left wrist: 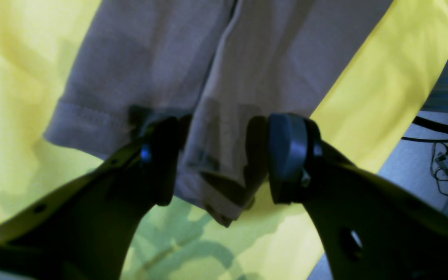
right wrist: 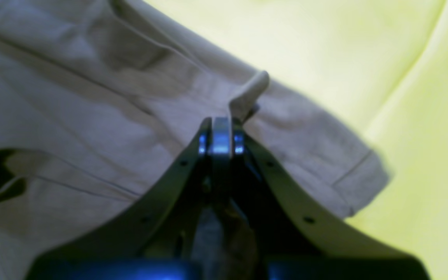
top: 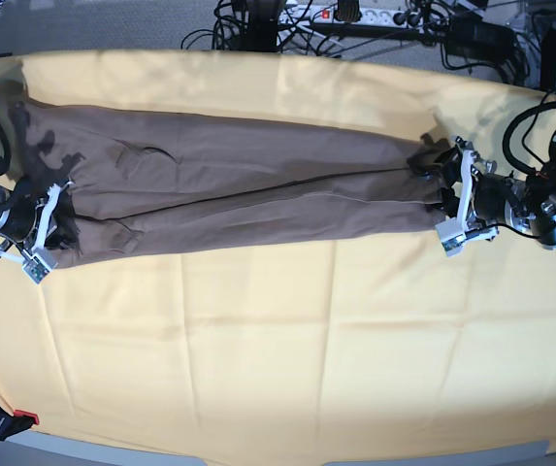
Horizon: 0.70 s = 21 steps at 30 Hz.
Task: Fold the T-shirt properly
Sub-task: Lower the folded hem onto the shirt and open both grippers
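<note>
Cloth (top: 258,340), pale yellow, covers nearly the whole work surface in the base view, wrinkled in shallow creases. T-shirt (top: 239,184), taupe-brown, lies on the upper half of that cloth, pulled into a long narrow band running side to side, folded lengthwise with a seam line down its middle; its ends sit at the two arms. No print, brand or readable writing shows on the shirt in any view, and no tag can be made out. Right gripper (right wrist: 221,136), at the band's end on the base view's left, has its jaws pressed together on a small raised pinch of T-shirt fabric next to a hemmed sleeve edge; the ridge of cloth stands up just past the fingertips. Left gripper (left wrist: 216,155), at the opposite end, has jaws spread wide, one finger on each side of a hemmed corner of the T-shirt; the fabric sits between the pads, but the pads are not closed on it, and the near one may only touch the cloth. Cables and a power strip (top: 345,15) lie beyond the far edge of the cloth; lettering there is too small to read.
</note>
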{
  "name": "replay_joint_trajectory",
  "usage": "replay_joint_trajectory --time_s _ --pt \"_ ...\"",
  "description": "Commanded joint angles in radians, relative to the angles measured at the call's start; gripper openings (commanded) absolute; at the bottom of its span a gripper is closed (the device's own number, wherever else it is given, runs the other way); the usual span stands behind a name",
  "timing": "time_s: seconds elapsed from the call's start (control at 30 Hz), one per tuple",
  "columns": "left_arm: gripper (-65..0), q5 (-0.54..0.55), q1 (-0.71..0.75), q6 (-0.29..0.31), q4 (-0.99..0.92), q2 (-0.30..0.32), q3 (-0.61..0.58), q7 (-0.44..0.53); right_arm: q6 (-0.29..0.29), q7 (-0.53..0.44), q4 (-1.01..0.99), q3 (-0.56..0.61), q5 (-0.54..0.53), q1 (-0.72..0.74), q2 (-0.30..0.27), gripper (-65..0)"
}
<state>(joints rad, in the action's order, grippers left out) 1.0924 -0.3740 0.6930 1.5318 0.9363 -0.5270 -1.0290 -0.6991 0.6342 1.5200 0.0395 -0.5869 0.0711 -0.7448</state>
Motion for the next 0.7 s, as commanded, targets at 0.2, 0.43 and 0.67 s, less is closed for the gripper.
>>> replay_joint_trajectory --time_s 0.2,0.43,0.67 --pt "-27.7 0.016 -0.02 0.005 0.011 0.019 0.013 0.011 0.001 -0.038 0.035 -0.013 -0.014 -0.021 -0.1 -65.0" --pt "-27.7 0.016 -0.02 0.005 0.012 0.02 0.013 0.011 0.001 -0.04 0.085 -0.013 -0.013 -0.096 -0.109 -65.0" --pt "-27.7 0.014 -0.02 0.005 0.011 0.04 0.013 0.011 0.001 -0.013 0.11 -0.013 0.02 -0.112 -0.124 -65.0"
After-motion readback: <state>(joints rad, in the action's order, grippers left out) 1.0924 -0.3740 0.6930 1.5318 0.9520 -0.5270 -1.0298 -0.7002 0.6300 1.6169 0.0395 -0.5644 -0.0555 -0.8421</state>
